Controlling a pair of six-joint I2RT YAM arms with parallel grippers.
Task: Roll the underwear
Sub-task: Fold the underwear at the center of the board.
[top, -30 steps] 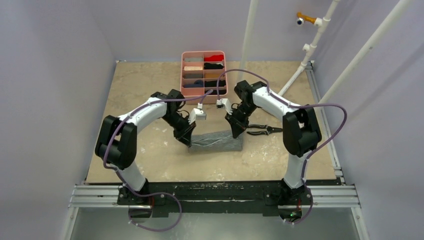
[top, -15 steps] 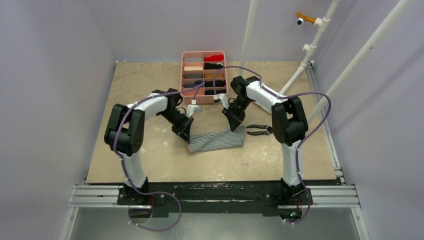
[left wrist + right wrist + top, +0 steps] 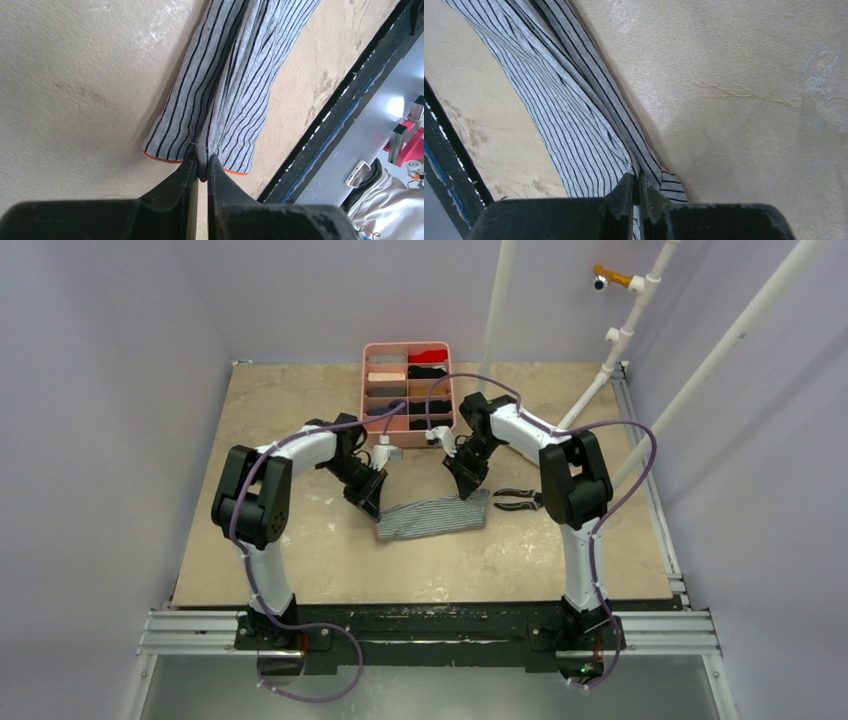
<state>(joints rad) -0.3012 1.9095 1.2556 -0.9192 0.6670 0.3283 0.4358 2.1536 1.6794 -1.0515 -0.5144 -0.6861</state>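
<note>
The grey striped underwear (image 3: pixel 432 519) lies on the tan surface (image 3: pixel 300 570), stretched as a long folded band between the two pincers. The left pincer (image 3: pixel 201 167) is nearly closed, nipping the end with the orange-red edge, and the cloth runs straight away from its tips. The right pincer (image 3: pixel 636 186) is likewise clamped narrow on the opposite end, where the cloth gathers into lengthwise folds just ahead of it. Just outside the right pincer lie black-handled pliers (image 3: pixel 520 502). Beyond both pincers stands a pink tray (image 3: pixel 408 345), its compartments holding small rolled cloths.
</note>
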